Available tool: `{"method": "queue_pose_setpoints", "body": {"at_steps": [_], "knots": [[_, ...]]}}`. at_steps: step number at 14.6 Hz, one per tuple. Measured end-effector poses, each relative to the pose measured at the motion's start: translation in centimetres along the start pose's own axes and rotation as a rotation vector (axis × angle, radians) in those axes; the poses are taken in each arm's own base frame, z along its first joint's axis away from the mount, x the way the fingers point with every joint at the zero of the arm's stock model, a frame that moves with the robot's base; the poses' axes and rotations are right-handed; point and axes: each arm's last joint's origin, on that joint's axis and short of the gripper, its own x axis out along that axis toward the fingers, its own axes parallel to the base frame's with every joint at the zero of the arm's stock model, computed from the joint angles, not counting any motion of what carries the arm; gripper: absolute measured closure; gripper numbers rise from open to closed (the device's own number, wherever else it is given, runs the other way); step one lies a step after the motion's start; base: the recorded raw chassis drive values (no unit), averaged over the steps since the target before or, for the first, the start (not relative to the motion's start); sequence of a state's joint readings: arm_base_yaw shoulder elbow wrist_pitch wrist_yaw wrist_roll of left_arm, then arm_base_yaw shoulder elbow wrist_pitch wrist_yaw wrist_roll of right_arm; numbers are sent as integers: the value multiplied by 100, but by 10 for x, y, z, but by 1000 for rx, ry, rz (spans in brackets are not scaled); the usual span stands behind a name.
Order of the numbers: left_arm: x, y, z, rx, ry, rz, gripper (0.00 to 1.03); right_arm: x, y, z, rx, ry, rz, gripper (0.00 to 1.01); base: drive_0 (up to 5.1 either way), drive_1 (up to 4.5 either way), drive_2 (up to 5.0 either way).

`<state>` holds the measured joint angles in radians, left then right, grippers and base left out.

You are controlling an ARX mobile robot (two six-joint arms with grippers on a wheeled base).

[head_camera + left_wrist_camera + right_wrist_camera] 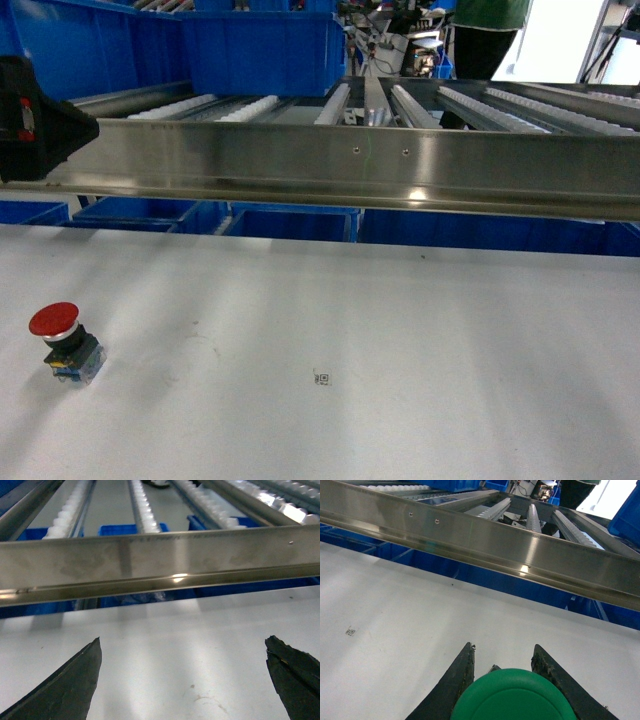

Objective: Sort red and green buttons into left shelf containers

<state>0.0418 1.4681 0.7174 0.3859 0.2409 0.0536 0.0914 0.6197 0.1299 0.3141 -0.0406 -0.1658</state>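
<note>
A red button with a grey-blue base stands upright on the white table at the near left. In the right wrist view, my right gripper is shut on a green button, whose round cap fills the space between the two fingers, above the table. In the left wrist view, my left gripper is open wide over bare table and holds nothing. Large blue crates sit on the roller shelf at the back left. My right gripper is out of the head view.
A steel shelf rail runs across the table's far edge, with roller tracks behind it. More blue bins sit under the shelf. A black part of the left arm hangs at the upper left. A small printed mark lies mid-table.
</note>
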Motion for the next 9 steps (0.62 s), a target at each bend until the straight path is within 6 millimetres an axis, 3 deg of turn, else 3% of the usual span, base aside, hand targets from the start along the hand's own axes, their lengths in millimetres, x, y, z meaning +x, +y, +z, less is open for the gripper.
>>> {"method": "queue_pose_setpoints", "body": {"at_steps": [3, 9], "knots": [[16, 1, -30, -8, 123, 128, 5, 0, 0, 0, 0, 0, 0, 71, 0, 0, 0], [39, 15, -91, -41, 344, 214, 5, 0, 0, 0, 0, 0, 0, 71, 0, 0, 0]]}}
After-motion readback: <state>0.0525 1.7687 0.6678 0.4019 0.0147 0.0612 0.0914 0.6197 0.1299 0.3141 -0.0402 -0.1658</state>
